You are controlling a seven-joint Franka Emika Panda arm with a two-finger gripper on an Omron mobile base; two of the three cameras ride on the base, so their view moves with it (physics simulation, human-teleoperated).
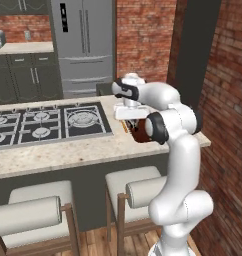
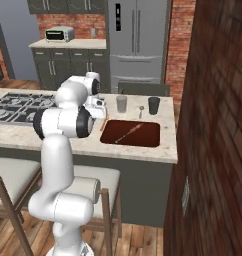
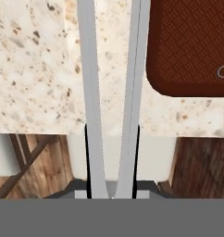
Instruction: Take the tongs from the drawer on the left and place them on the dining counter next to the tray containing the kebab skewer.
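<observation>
Closest to the hand camera, the two-finger gripper (image 3: pixel 112 185) is clamped on the long slim tongs (image 3: pixel 115 92), whose two pale silver arms run straight up from between the dark finger tips and spread slightly apart toward the top of the hand view. Dark edging shows along the tongs' arms just above the fingers. Beneath the tongs lies the beige speckled stone dining counter (image 3: pixel 30 69), its edge crossing the hand view about two-thirds of the way down, with wooden floor and a pale stool seat below that edge. Just beside the tongs, on the right of the hand view, sits a rounded corner of the flat dark reddish-brown tray (image 3: pixel 188 46) with its low raised rim; tongs and tray stay apart, a strip of bare counter between them.

From the right base view, the tray (image 2: pixel 148 140) sits near the counter's front edge, and a thin kebab skewer (image 2: pixel 128 133) lies diagonally in it. Behind the tray stand a grey cup (image 2: pixel 122 104) and a dark cup (image 2: pixel 153 105), a small grey spoon (image 2: pixel 141 111) between them. Farther left, the black gas hob (image 1: pixel 43 122) is set into the counter.
</observation>
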